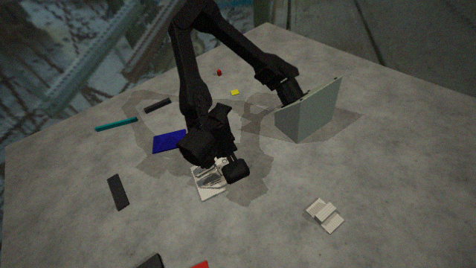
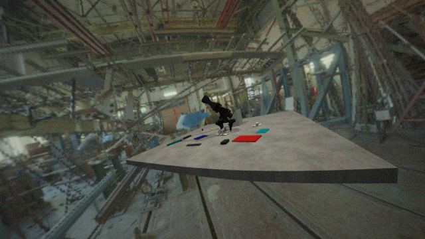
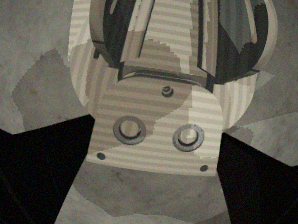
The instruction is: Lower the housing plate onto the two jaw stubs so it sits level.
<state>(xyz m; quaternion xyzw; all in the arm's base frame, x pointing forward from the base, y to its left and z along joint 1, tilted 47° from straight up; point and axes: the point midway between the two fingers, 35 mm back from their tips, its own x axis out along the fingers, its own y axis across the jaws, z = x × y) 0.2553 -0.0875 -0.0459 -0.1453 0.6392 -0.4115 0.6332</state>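
Currently, housing plate between the fingers, over the pins

We find the gripper [image 1: 221, 164] [image 2: 226, 125] [image 3: 156, 129] clamped on the housing plate [image 1: 222, 161] [image 3: 157, 156], one dark finger at each side edge. The plate is at one end of the pale ribbed base [image 1: 213, 194] [image 3: 80, 82], with pin ends visible in both ringed holes. We cannot tell whether it is fully seated or level.

As to edges, we record the base well inside the rim of the gray table [image 1: 271, 223] [image 2: 299, 156]. The blue pad [image 1: 167, 142] [image 2: 200, 137] lies near the arm's wrist, partly covered by it in the top view. Toward the right of that view, we note open table between the base and the pale stepped block [image 1: 326, 212] [image 2: 257, 124]; the gray-green panel [image 1: 317, 108] [image 2: 238, 116] stands upright farther up. The black bar [image 1: 118, 192] [image 2: 194, 145] lies apart on the left.

As to direction, we observe the plate's longer axis running across the wrist view, from finger to finger. Its straight edge faces the bottom of that view, while its rounded edge faces the two jaws, which extend toward the top. In the top view, the jaws run from the plate toward the lower left.
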